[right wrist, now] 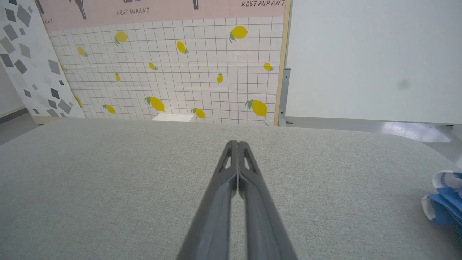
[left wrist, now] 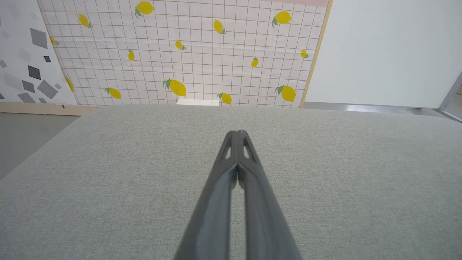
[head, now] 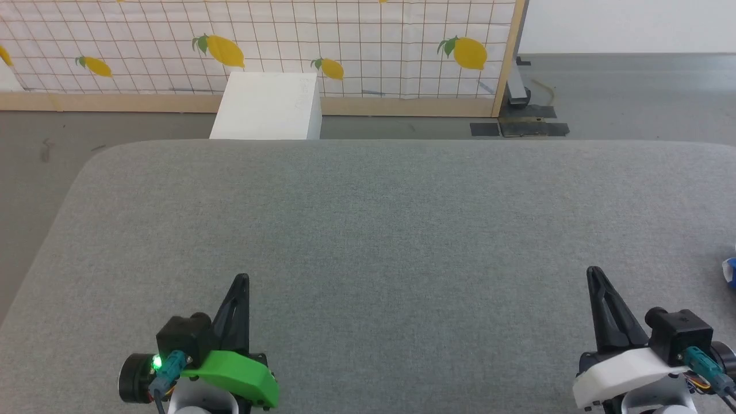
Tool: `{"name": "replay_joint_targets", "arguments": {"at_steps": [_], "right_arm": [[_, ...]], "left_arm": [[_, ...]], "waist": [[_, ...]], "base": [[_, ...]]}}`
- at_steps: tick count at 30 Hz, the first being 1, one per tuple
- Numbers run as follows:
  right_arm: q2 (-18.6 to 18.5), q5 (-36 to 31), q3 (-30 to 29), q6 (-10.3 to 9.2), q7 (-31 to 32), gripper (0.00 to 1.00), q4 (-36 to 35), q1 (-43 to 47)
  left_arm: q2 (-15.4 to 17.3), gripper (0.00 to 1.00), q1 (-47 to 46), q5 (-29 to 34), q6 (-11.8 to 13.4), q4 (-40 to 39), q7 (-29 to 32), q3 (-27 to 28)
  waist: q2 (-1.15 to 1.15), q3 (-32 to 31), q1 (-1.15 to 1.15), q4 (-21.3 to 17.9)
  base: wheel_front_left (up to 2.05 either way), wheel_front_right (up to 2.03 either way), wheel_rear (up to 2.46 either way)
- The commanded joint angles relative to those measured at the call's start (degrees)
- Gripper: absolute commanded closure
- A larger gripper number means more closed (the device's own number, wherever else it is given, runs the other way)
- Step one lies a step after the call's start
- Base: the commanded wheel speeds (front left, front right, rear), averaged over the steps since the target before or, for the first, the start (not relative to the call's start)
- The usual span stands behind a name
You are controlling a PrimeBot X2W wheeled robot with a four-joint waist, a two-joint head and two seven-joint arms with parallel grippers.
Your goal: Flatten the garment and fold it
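The garment [right wrist: 445, 198], bright blue fabric with a white band, lies bunched at the far right edge of the grey table; a sliver of the garment [head: 730, 271] peeks in at the right border of the head view. My right gripper [head: 592, 271] hovers low at the near right, fingers pressed together and empty, well left of the garment. Its tips [right wrist: 237, 143] point across bare table. My left gripper [head: 244, 278] rests at the near left, shut with nothing in it, its tips [left wrist: 238, 133] also touching.
The grey felt-covered table [head: 368, 218] spreads wide between and beyond both grippers. Past its far edge stands a white box [head: 267, 106] on the floor, in front of a lemon-patterned partition [head: 259, 40]. Grey floor lies to the left and far right.
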Motion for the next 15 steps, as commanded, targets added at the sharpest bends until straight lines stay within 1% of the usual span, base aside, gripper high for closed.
{"name": "replay_joint_targets", "arguments": {"at_steps": [1, 15], "right_arm": [[0.03, -0.32, 0.22, -0.02, 0.34, 1.0, -0.51, -0.48], [0.04, -0.86, 0.67, -0.03, 1.56, 1.0, -1.09, -0.77]], "left_arm": [[-0.07, 1.0, 0.17, 0.79, 0.32, -0.53, 0.31, 0.23], [-0.11, 1.0, 0.24, 1.85, 0.92, -1.66, 1.92, 0.71]], "waist": [[0.0, 0.01, 0.0, 0.0], [0.0, 0.09, 0.0, -0.05]], "base": [[0.0, 0.0, 0.0], [0.0, 0.0, 0.0]]}}
